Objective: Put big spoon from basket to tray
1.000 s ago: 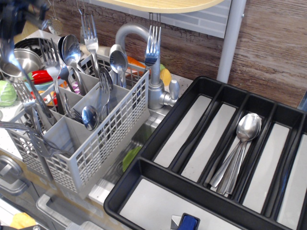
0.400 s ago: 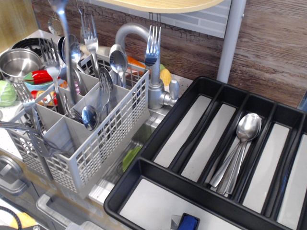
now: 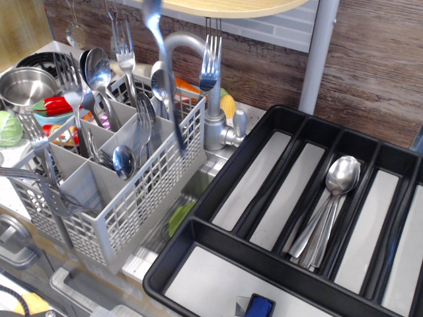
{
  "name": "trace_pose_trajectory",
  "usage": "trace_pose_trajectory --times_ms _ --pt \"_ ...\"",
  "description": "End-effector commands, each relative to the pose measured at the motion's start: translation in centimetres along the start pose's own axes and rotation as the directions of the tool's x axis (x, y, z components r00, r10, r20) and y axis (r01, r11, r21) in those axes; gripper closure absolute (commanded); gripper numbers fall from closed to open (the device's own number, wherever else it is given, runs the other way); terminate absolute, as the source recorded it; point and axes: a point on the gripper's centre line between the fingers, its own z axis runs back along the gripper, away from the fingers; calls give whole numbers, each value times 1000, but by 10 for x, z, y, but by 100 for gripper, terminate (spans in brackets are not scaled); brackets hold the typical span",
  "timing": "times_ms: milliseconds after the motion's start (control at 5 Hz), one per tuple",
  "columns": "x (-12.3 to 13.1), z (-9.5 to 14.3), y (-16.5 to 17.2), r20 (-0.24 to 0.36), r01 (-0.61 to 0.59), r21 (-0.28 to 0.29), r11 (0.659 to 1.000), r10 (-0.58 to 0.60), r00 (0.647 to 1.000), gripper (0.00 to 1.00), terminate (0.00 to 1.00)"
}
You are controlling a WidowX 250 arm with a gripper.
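A big steel spoon (image 3: 165,72) hangs blurred in the air above the right side of the grey lattice basket (image 3: 142,198), bowl up at the frame's top edge and handle tip pointing down. What holds it is cut off above the frame; the gripper is out of view. The basket holds several forks and spoons standing upright. The black tray (image 3: 218,191) lies to the right, with a few spoons (image 3: 334,198) stacked in its third long compartment.
A grey faucet (image 3: 211,125) stands between basket and tray. A steel pot (image 3: 26,82) and colourful toy food sit at the back left. A grey pole (image 3: 317,53) and a wooden shelf are above the tray. A blue object (image 3: 259,307) lies in the tray's front compartment.
The spoon has risen out of the basket's left side and moved right, now hanging over the basket's right edge. The dark gripper seen at top left has left the frame.
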Motion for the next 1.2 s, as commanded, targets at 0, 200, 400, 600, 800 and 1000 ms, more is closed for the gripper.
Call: trace_pose_trajectory --times_ms 0,200,400,600,800,1000 --pt "13 7 -8 95 12 -114 993 -1 995 100 0" --pt "19 -2 -29 149 28 -152 988 -5 989 100 0" --pt "28 -7 -51 147 55 -165 985 -31 989 100 0" --pt "38 -26 -72 153 79 -146 986 -56 987 100 0" --pt "47 -40 -91 137 52 -141 989 -33 990 100 0" --pt "52 -59 -118 179 15 -53 999 -5 984 100 0"
